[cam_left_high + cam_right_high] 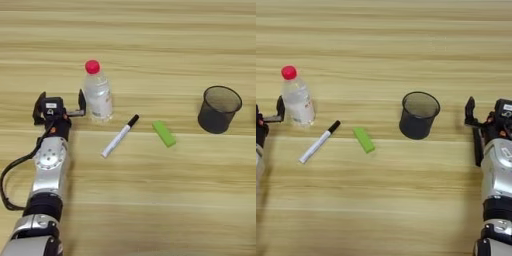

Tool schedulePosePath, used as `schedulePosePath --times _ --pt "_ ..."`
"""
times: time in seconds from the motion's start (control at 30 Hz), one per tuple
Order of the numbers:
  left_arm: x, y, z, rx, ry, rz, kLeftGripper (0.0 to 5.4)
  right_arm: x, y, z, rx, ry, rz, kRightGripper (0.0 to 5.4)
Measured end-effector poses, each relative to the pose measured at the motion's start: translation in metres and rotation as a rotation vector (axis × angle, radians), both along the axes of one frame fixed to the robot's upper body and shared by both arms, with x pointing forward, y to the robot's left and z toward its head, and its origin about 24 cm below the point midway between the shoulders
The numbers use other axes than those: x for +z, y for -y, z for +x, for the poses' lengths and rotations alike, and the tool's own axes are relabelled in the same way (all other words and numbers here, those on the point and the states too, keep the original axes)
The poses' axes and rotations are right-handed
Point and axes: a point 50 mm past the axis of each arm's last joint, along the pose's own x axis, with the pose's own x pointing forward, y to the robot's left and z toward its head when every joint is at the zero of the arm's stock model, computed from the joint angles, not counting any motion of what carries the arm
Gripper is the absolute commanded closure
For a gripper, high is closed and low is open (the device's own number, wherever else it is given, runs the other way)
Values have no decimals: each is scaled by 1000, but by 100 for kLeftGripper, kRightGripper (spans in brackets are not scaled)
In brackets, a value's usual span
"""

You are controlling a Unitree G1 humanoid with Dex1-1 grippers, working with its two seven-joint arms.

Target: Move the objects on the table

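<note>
A clear plastic bottle with a red cap stands upright at the left of the table. My left gripper is open just left of it, its nearer finger close beside the bottle and nothing between the fingers. Right of the bottle a white marker with a black cap lies at a slant. A small green block lies beside it. The black mesh cup stands upright further right. My right gripper is open at the right edge, a clear gap away from the cup.
Both forearms reach in from the near edge, the left one along the left side and the right one along the right side. Bare wood lies in front of the objects and behind them.
</note>
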Motion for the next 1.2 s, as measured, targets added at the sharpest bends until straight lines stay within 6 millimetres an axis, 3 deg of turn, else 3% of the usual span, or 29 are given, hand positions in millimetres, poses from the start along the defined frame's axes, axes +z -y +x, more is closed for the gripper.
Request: schedulePosePath --times 0.33,0.73,1.2 --pt "-8 -20 -33 57 -66 56 0 -1 -3 1 -9 2 4 2" --pt "3 35 -42 -284 -53 63 0 -1 -3 2 -28 8 10 2" --pt "-6 39 -28 -294 -97 55 0 -2 -5 2 -26 9 17 2"
